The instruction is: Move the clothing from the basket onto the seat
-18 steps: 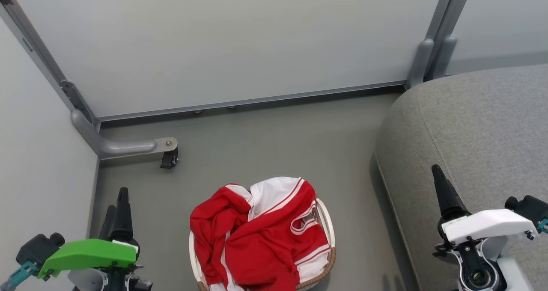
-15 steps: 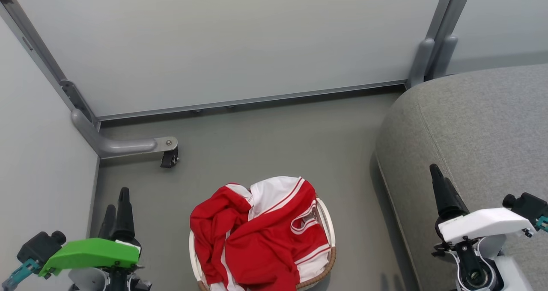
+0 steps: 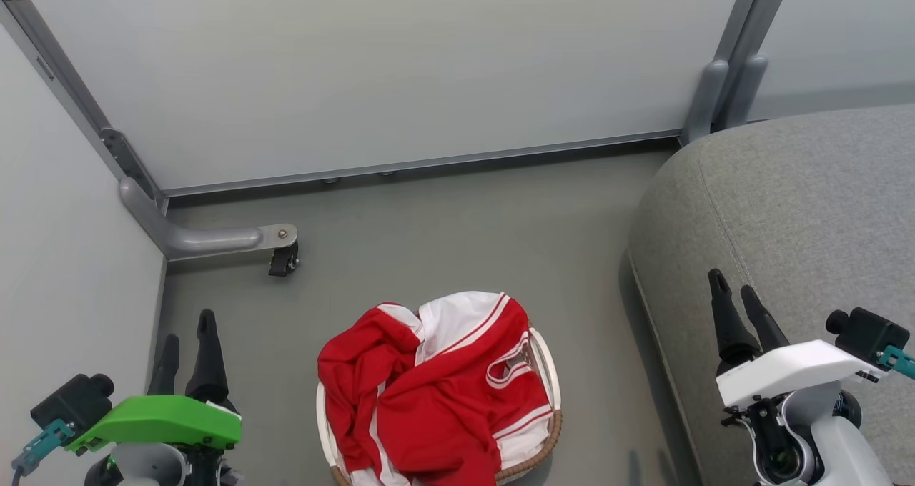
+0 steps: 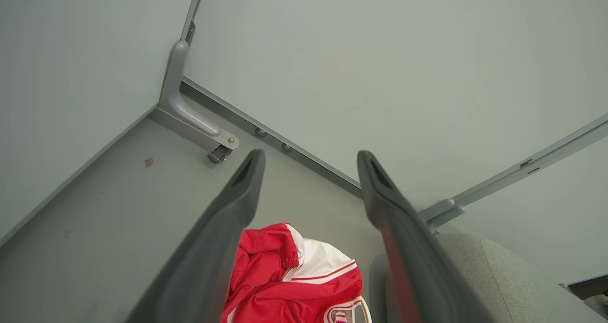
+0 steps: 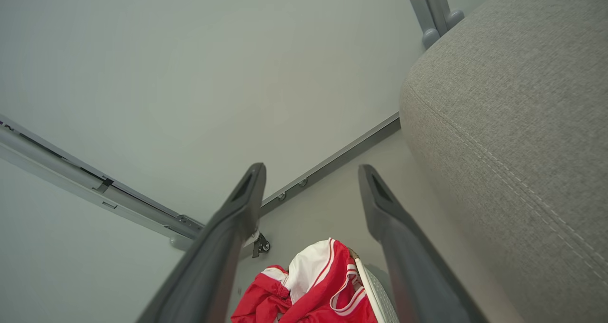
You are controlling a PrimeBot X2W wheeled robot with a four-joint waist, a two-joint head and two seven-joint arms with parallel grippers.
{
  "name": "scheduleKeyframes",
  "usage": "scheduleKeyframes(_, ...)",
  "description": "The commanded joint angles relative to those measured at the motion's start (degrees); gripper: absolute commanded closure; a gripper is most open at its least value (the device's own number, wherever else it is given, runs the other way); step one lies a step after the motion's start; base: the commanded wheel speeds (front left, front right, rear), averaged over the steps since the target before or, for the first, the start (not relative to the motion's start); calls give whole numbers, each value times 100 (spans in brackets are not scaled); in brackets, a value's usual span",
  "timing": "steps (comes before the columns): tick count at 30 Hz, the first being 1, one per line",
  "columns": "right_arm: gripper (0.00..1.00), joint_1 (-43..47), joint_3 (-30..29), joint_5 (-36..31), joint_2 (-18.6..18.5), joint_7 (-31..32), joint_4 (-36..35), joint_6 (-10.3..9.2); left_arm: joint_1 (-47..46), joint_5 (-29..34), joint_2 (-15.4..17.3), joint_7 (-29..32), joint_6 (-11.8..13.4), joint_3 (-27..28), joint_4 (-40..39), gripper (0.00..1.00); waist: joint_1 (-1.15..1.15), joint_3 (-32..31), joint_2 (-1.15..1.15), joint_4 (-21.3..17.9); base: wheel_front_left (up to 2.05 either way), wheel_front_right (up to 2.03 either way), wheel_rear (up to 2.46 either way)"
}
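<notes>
My left claw (image 3: 188, 327): spread wide and empty; it hovers over the floor (image 3: 443, 236) at the lower left, apart from the basket.
Partition foot (image 3: 214, 241): a grey bracket with a small black castor, beyond my left fingers; I judge it out of my way.
Clothing (image 3: 443, 393): a red-and-white heap piled in the basket; it spills over the left rim (one red fold hangs outside); none of it is on the seat yet.
Basket (image 3: 551, 382): on the floor between my two claws; its pale rim is bare on the right side.
My right claw (image 3: 730, 284): spread and empty too; it hangs over the seat's near edge.
Seat (image 3: 800, 207): a grey cushion at the right, near the basket.
Step in hand: reaching for the heap, I judge; I should come down from above on the bunched middle and set my fingers astride a thick fold; I should close on cloth alone, not liner or rim; then lift straight up until the trailing fold clears, or the basket may tip.
</notes>
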Motion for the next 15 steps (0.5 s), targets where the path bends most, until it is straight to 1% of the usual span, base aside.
scheduleKeyframes(1, 0, -176, -2, -225, -57, -74, -44, 2, -171, 205, 80, -65, 21, -8, -33, 0, 0, 0, 0, 0, 0, 0, 0)
scheduleKeyframes(15, 0, -113, 53, -1267, -48, -312, 16, 2, -126, 1175, 82, -305, 18, -100, 80, 0, 0, -48, 0, -12, 0, 0, 0)
